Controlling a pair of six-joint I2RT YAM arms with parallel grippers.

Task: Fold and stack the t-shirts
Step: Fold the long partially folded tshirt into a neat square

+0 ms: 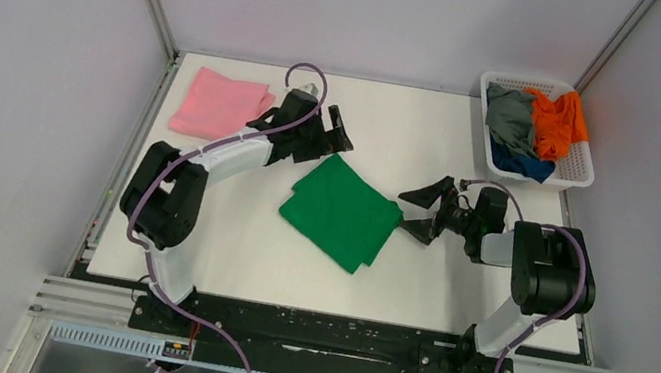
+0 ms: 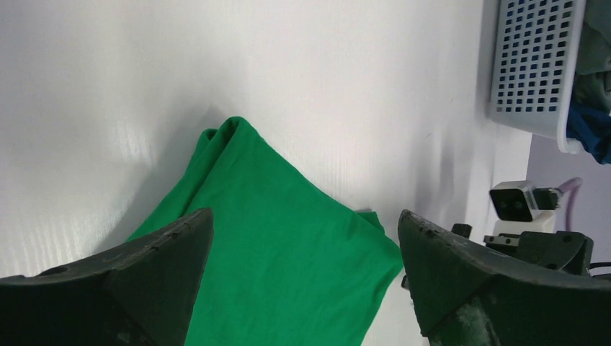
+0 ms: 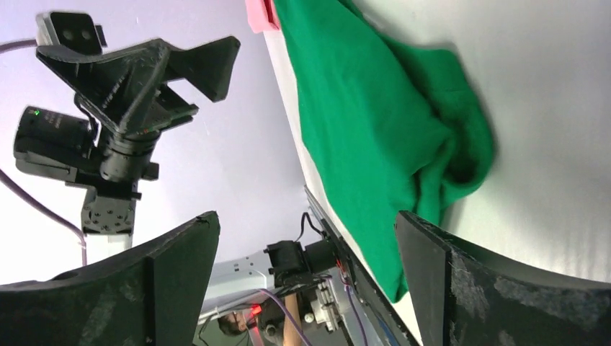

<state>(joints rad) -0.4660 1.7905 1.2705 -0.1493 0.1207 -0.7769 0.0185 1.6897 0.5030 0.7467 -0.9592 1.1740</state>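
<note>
**Free room and obstructions on the table**

The folded green t-shirt [image 1: 343, 211] occupies the middle of the table [image 1: 222, 265]. The left gripper [image 1: 307, 134] hangs at its far corner and the right gripper [image 1: 415, 213] at its right corner, both with jaws spread wide and holding nothing. The folded pink t-shirt [image 1: 219, 104] fills the far left corner and the white basket [image 1: 574, 174] the far right. Bare surface runs along the far edge between them and along the near edge. The left arm [image 1: 164, 199] crowds the left edge, the right arm [image 1: 546, 268] the right edge.
</note>
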